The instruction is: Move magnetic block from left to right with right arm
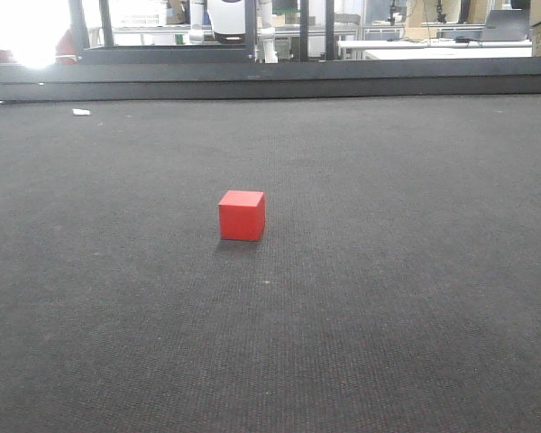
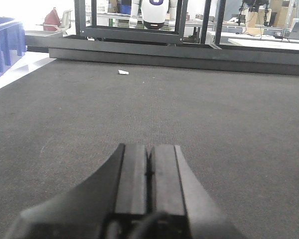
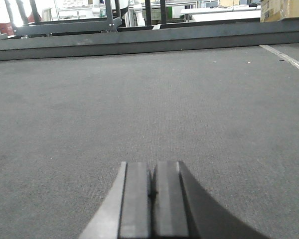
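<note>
Block (image 1: 242,216) well apart from right gripper (image 3: 150,173)

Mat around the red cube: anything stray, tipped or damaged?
Only a small white scrap lying on the mat, far back left. The red cube sits flat and looks intact.

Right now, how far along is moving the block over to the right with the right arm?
Done: nothing visible. The red block sits alone on the dark mat, near the middle of the front view. In hand: nothing. The right tool is shut and empty, with no block in its view, and the left tool is likewise shut. Left: reach, grip, carry right, release.
</note>
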